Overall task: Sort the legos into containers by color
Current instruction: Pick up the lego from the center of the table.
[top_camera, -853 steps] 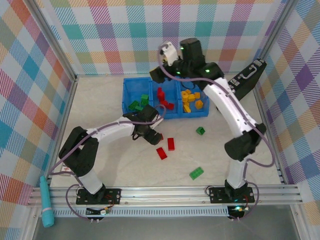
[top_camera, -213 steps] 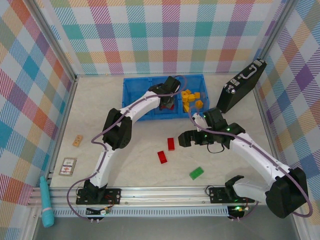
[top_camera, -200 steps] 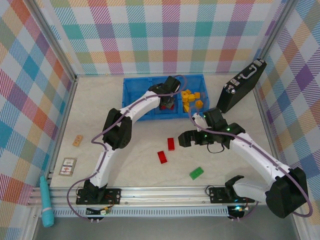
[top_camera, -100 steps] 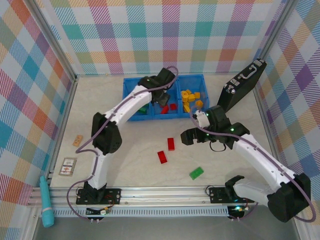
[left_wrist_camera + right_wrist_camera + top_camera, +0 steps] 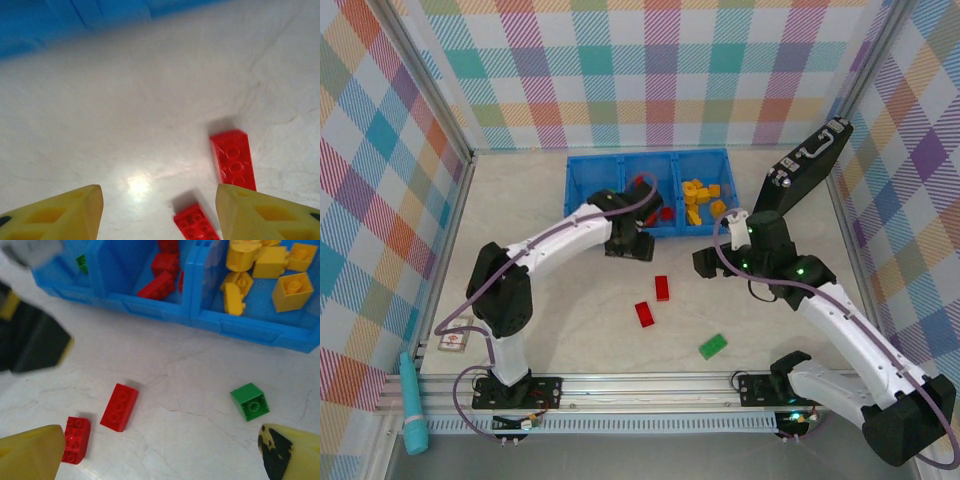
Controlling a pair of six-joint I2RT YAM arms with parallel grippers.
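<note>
Legos (image 5: 119,407) in red and green lie loose on the worktop (image 5: 200,365) in front of the blue bin (image 5: 150,307), whose three compartments hold green, red and yellow ones. The left gripper (image 5: 157,210) and right gripper (image 5: 162,440) hover spread, empty.

Pastel plaid walls (image 5: 650,70) enclose the pale, marble-veined table (image 5: 570,320) at nine, twelve and three o'clock, an aluminium rail (image 5: 650,384) at six.
</note>
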